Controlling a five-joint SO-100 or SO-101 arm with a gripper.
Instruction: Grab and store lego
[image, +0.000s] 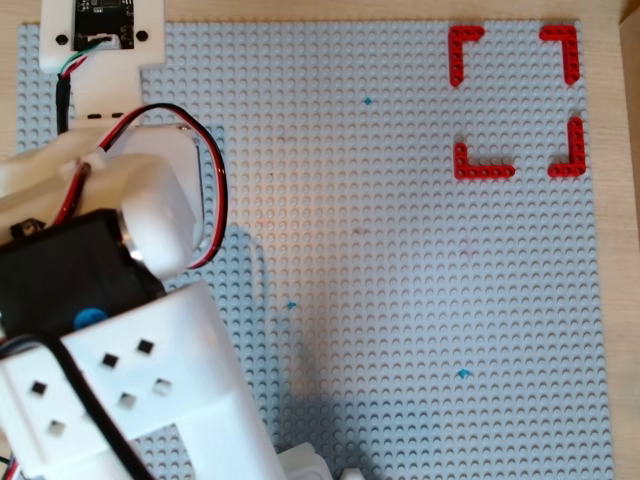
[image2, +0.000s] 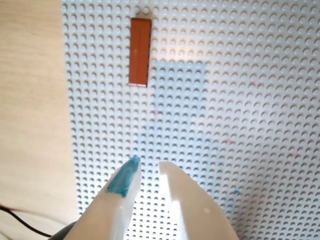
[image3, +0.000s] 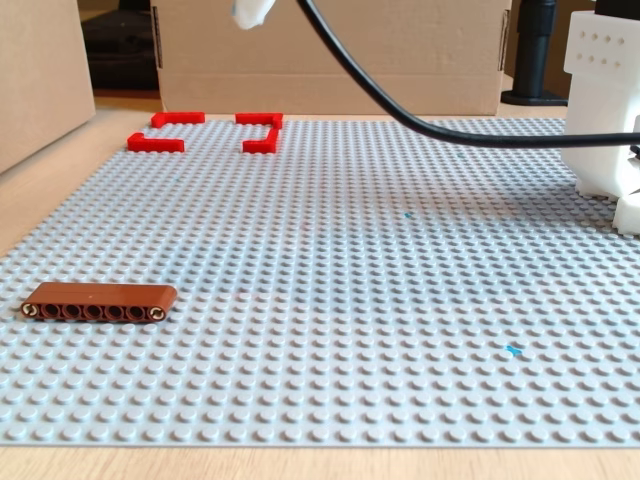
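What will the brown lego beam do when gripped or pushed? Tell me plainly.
The lego looks like rigid plastic, so it likely won't flex. It lies flat and low on the studded baseplate, so it is unlikely to roll or tip. Its smooth, narrow sides may slip unless the gripper closes squarely across them.

A hobby or home robotics bench: a pale wooden table (image3: 60, 215) carries a grey studded baseplate (image3: 350, 260), cardboard boxes (image3: 400, 50) wall off the back, and a 3D-printed white arm (image: 130, 400) trails loose cables (image3: 420, 110).
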